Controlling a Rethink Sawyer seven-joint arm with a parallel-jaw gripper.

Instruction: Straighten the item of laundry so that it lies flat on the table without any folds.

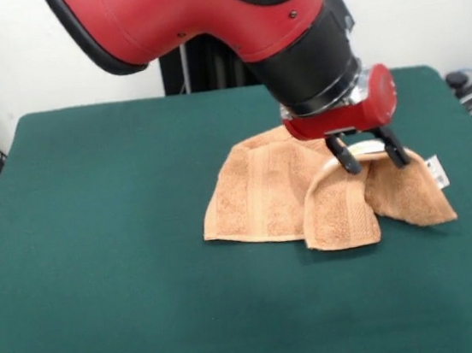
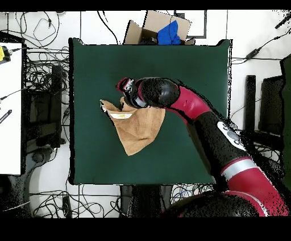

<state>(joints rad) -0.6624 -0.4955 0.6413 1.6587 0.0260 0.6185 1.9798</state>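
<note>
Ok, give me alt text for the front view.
A red and black arm's gripper is at a raised fold of a rumpled peach towel on a green table. A white tag shows at the towel's right edge.

The towel [image 1: 290,191] lies folded on the tabletop [image 1: 98,245], right of centre in the front view, the claw [image 1: 369,153] at its right-hand fold.

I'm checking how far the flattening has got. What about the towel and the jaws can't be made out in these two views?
- Overhead view: the arm covers part of the towel and the gripper.
- Front view: the towel's far edge is hidden behind the gripper and the raised fold.
- Front view: the white tag is too small to read.
- Either view: whether the jaws pinch cloth.
</note>
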